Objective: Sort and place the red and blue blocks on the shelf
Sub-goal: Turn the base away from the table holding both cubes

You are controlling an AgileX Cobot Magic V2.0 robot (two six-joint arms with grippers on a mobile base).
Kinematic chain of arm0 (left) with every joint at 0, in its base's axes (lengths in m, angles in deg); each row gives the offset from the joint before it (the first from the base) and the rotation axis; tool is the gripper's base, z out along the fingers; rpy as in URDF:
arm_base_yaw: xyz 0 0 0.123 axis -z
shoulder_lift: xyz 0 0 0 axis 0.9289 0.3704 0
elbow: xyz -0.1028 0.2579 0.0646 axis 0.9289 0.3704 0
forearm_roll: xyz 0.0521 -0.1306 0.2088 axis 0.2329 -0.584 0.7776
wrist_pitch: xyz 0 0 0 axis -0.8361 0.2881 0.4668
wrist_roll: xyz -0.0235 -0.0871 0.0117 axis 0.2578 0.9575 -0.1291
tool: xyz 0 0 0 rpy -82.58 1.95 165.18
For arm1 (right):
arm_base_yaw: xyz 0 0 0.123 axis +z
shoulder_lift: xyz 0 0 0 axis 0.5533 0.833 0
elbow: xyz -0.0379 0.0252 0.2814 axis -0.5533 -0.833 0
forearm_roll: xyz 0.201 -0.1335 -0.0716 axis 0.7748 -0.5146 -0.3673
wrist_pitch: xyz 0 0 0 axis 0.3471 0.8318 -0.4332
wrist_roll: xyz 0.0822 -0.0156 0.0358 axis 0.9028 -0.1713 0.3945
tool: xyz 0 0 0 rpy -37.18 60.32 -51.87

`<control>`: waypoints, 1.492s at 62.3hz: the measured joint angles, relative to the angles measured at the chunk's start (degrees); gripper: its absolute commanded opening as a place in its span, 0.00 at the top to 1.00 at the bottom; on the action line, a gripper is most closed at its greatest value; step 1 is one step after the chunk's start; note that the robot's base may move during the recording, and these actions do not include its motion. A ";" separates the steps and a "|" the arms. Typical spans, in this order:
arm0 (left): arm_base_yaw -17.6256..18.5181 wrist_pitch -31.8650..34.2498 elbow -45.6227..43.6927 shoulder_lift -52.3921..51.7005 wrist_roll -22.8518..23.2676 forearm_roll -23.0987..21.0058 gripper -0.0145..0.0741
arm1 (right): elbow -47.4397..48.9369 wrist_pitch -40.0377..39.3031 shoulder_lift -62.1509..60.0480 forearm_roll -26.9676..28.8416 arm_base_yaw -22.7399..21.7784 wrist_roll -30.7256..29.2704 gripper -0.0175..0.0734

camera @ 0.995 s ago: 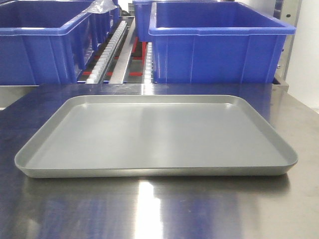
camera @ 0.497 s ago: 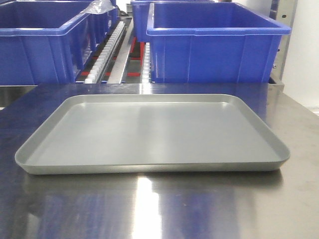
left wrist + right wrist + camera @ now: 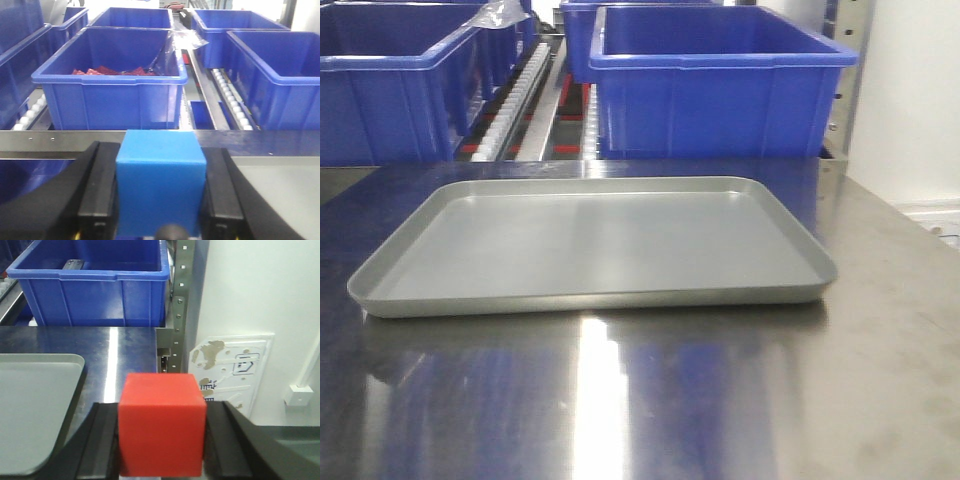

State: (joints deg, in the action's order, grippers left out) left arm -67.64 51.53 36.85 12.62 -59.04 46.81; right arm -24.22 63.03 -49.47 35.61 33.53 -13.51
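The blue block [image 3: 161, 182] fills the lower middle of the left wrist view, and my left gripper [image 3: 161, 197] is shut on it, black fingers [image 3: 97, 187] pressed to both sides. It hangs in front of the shelf's steel front rail [image 3: 65, 138]. The red block [image 3: 162, 422] sits low in the right wrist view with my right gripper [image 3: 162, 440] shut on it, above the table's right end. Neither gripper shows in the front view. The shelf [image 3: 552, 105] with its roller tracks stands behind the table.
An empty grey tray [image 3: 590, 245] lies on the steel table [image 3: 720, 400]. Blue tubs [image 3: 715, 85] stand in rows on the shelf; one tub [image 3: 112, 82] holds red pieces. A perforated steel post [image 3: 177, 305] and a white wall [image 3: 260, 290] stand at the right.
In the front view the whole scene has slid left and slightly up: tray and tubs sit further left and look smaller, and more of the right-hand wall shows.
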 measured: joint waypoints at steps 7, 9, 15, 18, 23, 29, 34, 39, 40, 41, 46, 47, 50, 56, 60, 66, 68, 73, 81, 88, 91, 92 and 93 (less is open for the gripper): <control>0.00 0.00 0.00 0.00 0.00 0.00 0.70 | 0.00 0.00 0.00 0.00 0.00 0.00 0.50; 0.00 0.00 0.00 0.00 0.00 0.00 0.70 | 0.00 0.00 0.00 0.00 0.00 0.00 0.50; 0.00 0.00 0.00 0.00 0.00 0.00 0.70 | 0.00 0.00 0.00 0.00 0.00 0.00 0.50; 0.00 0.00 0.00 0.00 0.00 0.00 0.70 | 0.00 0.00 0.00 0.00 0.00 0.00 0.50; 0.00 0.00 0.00 0.00 0.00 0.00 0.70 | 0.00 0.00 0.00 0.00 0.00 0.00 0.50; 0.00 0.00 0.00 0.00 0.00 0.00 0.70 | 0.00 0.00 0.00 0.00 0.00 0.00 0.50; 0.00 0.00 0.00 0.00 0.00 0.00 0.70 | 0.00 0.00 0.00 0.00 0.00 0.00 0.50; 0.00 0.00 0.00 0.00 0.00 0.00 0.70 | 0.00 0.00 0.00 0.00 0.00 0.00 0.50; 0.00 0.00 0.00 0.00 0.00 0.00 0.70 | 0.00 0.00 0.00 0.00 0.00 0.00 0.50; 0.00 0.00 0.00 0.00 0.00 0.00 0.70 | 0.00 0.00 0.00 0.00 0.00 0.00 0.50; 0.00 0.00 0.00 0.00 0.00 0.00 0.70 | 0.00 0.00 0.00 0.00 0.00 0.00 0.50; 0.00 0.00 0.00 0.00 0.00 0.00 0.70 | 0.00 0.00 0.00 0.00 0.00 0.00 0.50; 0.00 0.00 0.00 0.00 0.00 0.00 0.70 | 0.00 0.00 0.00 0.00 0.00 0.00 0.50; 0.00 0.00 0.00 0.00 0.00 0.00 0.70 | 0.00 0.00 0.00 0.00 0.00 0.00 0.50; 0.00 0.00 0.00 0.00 0.00 0.00 0.70 | 0.00 0.00 0.00 0.00 0.00 0.00 0.50; 0.00 0.00 0.00 0.00 0.00 0.00 0.70 | 0.00 0.00 0.00 0.00 0.00 0.00 0.50; 0.00 0.00 0.00 0.00 0.00 0.00 0.70 | 0.00 0.00 0.00 0.00 0.00 0.00 0.50; 0.00 0.00 0.00 0.00 0.00 0.00 0.70 | 0.00 0.00 0.00 0.00 0.00 0.00 0.50; 0.00 0.00 0.00 0.00 0.00 0.00 0.70 | 0.00 0.00 0.00 0.00 0.00 0.00 0.50; 0.00 0.00 0.00 0.00 0.00 0.00 0.70 | 0.00 0.00 0.00 0.00 0.00 0.00 0.50; 0.00 0.00 0.00 0.00 0.00 0.00 0.70 | 0.00 0.00 0.00 0.00 0.00 0.00 0.50; 0.00 0.00 0.00 0.00 0.00 0.00 0.70 | 0.00 0.00 0.00 0.00 0.00 0.00 0.50; 0.00 0.00 0.00 0.00 0.00 0.00 0.70 | 0.00 0.00 0.00 0.00 0.00 0.00 0.50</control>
State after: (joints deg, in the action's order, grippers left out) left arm -67.64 51.53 36.85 12.62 -59.04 46.81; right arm -24.22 63.03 -49.47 35.61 33.53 -13.51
